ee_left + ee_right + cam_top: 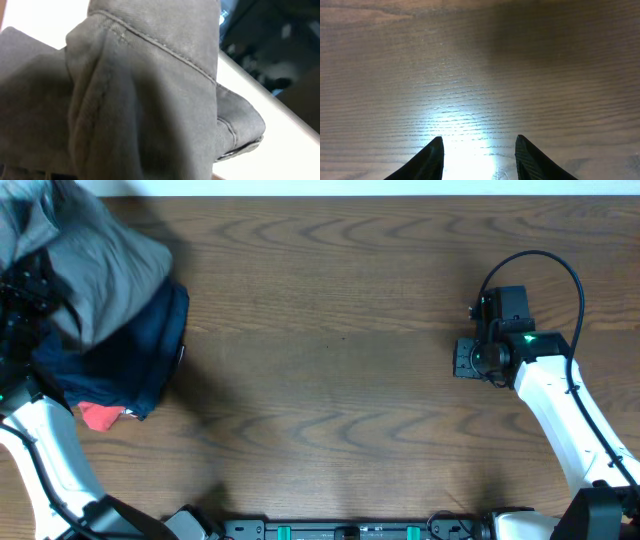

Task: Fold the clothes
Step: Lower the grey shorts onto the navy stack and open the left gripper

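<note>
The grey shorts (100, 260) are bunched and lifted at the table's far left corner, draped over my left arm. They fill the left wrist view (150, 100), where a stitched seam and a hem edge show. My left gripper's fingers are hidden under the cloth, and it appears shut on the shorts. My right gripper (468, 358) is at the right of the table, far from the shorts. In the right wrist view it (479, 145) is open and empty over bare wood.
A folded navy-blue garment (140, 350) lies at the left edge, partly under the shorts. A small red cloth (98, 416) pokes out below it. The wooden table (330, 380) spans the view. A black cable (560, 270) loops above the right arm.
</note>
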